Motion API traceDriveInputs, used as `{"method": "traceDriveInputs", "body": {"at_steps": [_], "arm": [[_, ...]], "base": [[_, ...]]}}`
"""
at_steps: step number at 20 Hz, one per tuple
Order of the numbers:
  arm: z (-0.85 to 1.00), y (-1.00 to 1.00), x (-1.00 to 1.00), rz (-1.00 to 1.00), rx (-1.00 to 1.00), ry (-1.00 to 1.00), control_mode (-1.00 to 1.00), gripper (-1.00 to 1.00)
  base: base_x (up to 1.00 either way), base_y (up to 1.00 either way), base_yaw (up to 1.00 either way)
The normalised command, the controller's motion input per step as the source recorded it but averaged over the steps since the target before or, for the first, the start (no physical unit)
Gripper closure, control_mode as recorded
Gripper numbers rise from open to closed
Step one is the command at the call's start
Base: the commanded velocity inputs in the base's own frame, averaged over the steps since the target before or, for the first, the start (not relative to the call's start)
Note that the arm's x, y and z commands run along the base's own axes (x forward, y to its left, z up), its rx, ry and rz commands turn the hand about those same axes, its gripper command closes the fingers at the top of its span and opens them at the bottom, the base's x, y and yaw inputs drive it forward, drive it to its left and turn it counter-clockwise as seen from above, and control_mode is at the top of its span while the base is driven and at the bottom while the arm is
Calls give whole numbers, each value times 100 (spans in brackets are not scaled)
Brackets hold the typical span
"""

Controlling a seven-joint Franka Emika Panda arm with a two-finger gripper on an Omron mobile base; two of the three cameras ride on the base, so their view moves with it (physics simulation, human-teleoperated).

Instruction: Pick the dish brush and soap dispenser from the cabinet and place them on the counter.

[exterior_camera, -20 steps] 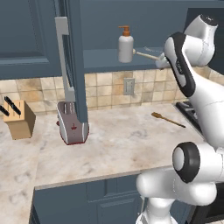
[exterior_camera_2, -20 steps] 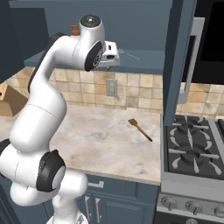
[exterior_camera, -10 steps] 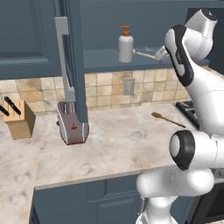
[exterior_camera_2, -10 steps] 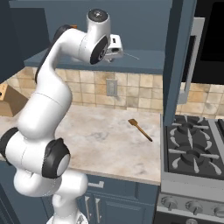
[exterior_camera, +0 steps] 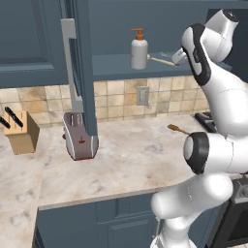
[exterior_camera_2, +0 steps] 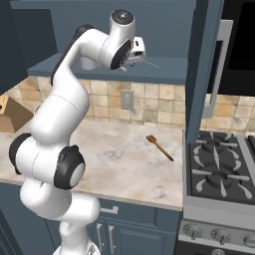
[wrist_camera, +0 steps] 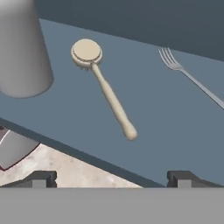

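The broad beige marbled stone counter (exterior_camera: 135,160) with brownish mottling runs under the dark slate-blue wall cabinet (exterior_camera: 29,43), whose doors stand open on long silver bar handles (exterior_camera: 70,63). On the counter sit a silver toaster with a dark red base (exterior_camera: 80,140), a tan wooden knife block with black-handled knives (exterior_camera: 19,133) off to its left, and a darker orange-brown stick utensil (exterior_camera_2: 160,147) lying flat near the black gas stove (exterior_camera_2: 221,174).

The white arm reaches up to the open cabinet shelf (wrist_camera: 175,131), with the gripper (wrist_camera: 111,178) at the shelf's front edge. Its two dark finger tips (wrist_camera: 41,178) stand wide apart and hold nothing.

On the shelf, the small white cylindrical soap dispenser with an orange pump top (exterior_camera: 139,49) stands upright, to the left of the gripper in the left base view; in the hand view its white body is a large blurred cylinder at the upper left. The slim pale tan stick-handled dish brush (wrist_camera: 105,89) lies flat on the shelf directly ahead of the spread finger tips, between their lines, its handle end nearest the gripper and its small round whitish head (wrist_camera: 86,52) pointing deeper into the cabinet, just beside the soap dispenser. The brush is apart from the finger tips. A thin grey metal fork (wrist_camera: 190,78) lies flat on the shelf to the brush's right, well apart from it.
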Motion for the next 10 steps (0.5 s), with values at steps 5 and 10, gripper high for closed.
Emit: {"method": "traceDriveInputs", "body": {"at_steps": [5, 10], "arm": [[-8, -3, 33, 2, 0, 0, -100, -100], [-3, 1, 30, 1, 0, 0, -100, -100]], "base": [[0, 0, 0], [0, 0, 0]]}}
